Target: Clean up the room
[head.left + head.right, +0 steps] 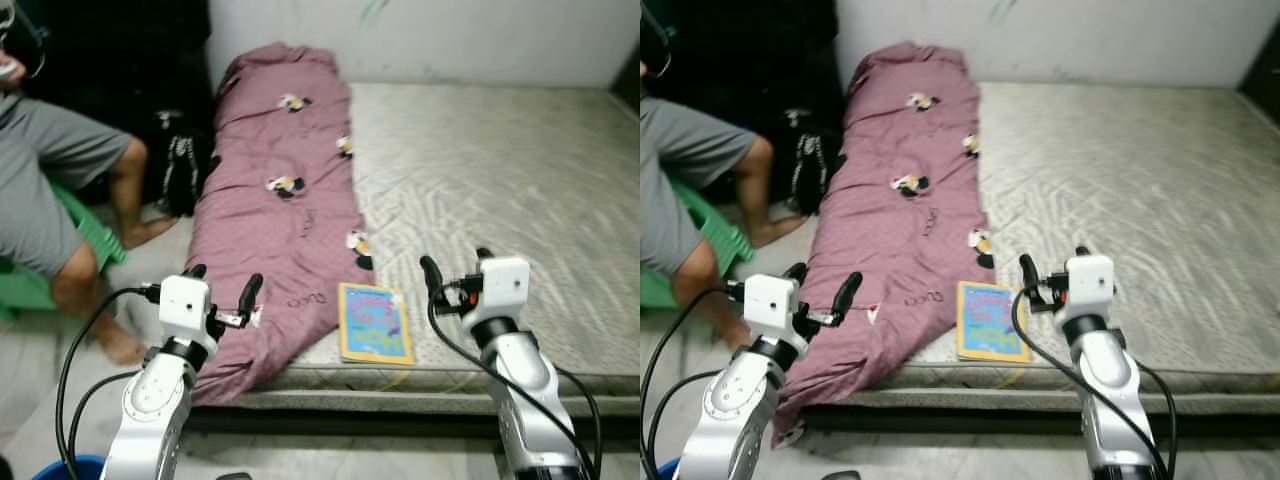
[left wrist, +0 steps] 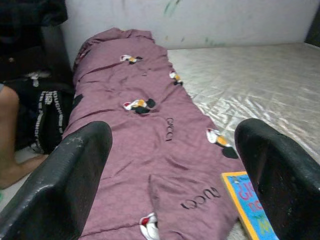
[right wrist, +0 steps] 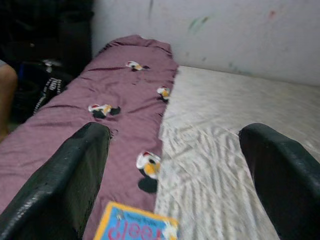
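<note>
Left of the mattress [image 1: 500, 180], a person [image 1: 50, 190] sits on a green chair [image 1: 95, 235], a dark bag [image 1: 180, 170] beside them. The left gripper [image 1: 222, 300] hovers at the mattress's near left corner, arm bent up, fingers apart and empty, aimed along the purple blanket [image 1: 275, 200]. That blanket runs down the mattress's left side, its near end spilling off the edge. It looks soft, light and floppy; a pinch at a near corner or hem seems the surest hold. A thin book [image 1: 374, 323] lies on the mattress's near edge, touching the blanket; probably light and stiff, best taken by an edge. Just right of it, the right gripper [image 1: 456, 272] hangs raised, fingers spread, holding nothing.
</note>
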Robot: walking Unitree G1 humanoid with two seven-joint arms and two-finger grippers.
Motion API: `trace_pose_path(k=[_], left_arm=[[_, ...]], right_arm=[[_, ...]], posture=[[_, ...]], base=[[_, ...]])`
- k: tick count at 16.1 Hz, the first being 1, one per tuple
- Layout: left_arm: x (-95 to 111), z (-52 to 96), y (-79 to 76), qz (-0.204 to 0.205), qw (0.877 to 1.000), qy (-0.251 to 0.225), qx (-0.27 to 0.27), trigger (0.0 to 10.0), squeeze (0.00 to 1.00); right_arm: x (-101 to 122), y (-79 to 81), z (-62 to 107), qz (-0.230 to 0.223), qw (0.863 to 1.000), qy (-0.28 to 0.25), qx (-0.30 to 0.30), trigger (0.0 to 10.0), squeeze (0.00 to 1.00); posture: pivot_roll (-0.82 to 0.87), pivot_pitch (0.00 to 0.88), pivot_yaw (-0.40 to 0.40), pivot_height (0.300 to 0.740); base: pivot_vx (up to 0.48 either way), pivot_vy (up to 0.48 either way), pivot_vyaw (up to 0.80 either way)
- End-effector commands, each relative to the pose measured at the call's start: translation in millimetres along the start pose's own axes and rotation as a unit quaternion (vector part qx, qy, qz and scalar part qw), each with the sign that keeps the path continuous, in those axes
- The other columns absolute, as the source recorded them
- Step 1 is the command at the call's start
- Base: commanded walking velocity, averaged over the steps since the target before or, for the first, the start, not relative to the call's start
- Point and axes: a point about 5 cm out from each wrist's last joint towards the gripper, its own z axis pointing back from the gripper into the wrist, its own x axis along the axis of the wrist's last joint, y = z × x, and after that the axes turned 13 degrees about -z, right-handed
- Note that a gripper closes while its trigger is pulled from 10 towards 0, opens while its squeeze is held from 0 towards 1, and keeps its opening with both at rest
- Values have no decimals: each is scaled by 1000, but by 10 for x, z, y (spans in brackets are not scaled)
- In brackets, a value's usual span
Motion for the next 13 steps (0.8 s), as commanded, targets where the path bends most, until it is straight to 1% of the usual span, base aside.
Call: trace_pose_path(k=[1, 3, 6, 9, 13], left_arm=[[26, 8, 16, 2, 1000, -4, -1, 10000, 0], [12, 9, 14, -1, 1000, 2, 3, 10000, 0], [5, 6, 23, -1, 1000, 7, 7, 10000, 0], [-35, 9, 45, -12, 999, 25, 31, 10000, 0], [-35, 22, 32, -14, 999, 25, 25, 10000, 0]], right_arm=[[14, 8, -17, 0, 1000, -2, 3, 10000, 0], [8, 10, -16, 1, 1000, -1, 4, 10000, 0], [4, 18, -14, 3, 1000, 1, 8, 10000, 0], [-3, 17, -12, 5, 1000, 4, 9, 10000, 0], [-22, 45, -24, 6, 1000, 6, 12, 10000, 0]], posture=[[-35, 0, -5, 740], [-35, 0, -5, 740], [-34, 0, -7, 740], [-31, 0, -9, 740], [-28, 0, -10, 740]], base=[[349, 0, 0], [292, 0, 0], [0, 0, 0], [0, 0, 0], [0, 0, 0]])
